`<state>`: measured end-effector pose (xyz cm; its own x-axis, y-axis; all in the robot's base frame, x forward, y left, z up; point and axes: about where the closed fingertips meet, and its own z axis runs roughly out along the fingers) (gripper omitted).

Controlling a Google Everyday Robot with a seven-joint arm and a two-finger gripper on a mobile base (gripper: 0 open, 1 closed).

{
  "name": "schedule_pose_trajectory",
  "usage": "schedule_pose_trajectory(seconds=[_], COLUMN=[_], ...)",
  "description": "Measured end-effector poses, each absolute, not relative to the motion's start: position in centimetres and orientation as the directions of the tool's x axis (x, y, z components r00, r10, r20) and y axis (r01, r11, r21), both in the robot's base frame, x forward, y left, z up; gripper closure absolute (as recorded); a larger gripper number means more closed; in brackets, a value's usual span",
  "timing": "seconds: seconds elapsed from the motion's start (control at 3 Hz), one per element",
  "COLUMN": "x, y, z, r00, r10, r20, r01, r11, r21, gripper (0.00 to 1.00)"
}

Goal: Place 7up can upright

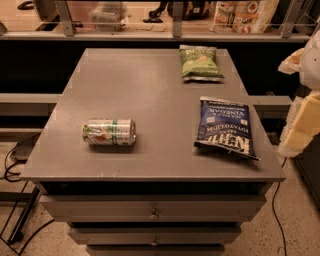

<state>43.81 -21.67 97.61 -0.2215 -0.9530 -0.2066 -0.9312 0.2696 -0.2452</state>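
The 7up can (109,132) lies on its side on the left front part of the grey cabinet top (135,85), its long axis running left to right. It is silvery-white with green bands and a red-orange spot on its side. My gripper (301,120) shows as pale white and yellowish parts at the right edge of the camera view. It is beyond the cabinet's right side, far from the can, and holds nothing that I can see.
A green chip bag (200,63) lies at the back right of the top. A blue chip bag (223,126) lies at the right front. Drawers (152,215) sit below the front edge. A shelf with clutter (240,15) runs behind. Cables (15,165) lie on the floor at left.
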Motion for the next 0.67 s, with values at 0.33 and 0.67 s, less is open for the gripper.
schedule_pose_trajectory(seconds=[0.33,0.67], x=[43.8,44.1], y=[-21.6,-19.3], z=[97.6,97.9], r00=[-0.221,-0.163], r10=[-0.953,-0.965], r20=[-0.206,-0.203], r01=[-0.931,-0.940], r11=[0.269,0.215], r21=[-0.246,-0.266], gripper=[0.00,0.00])
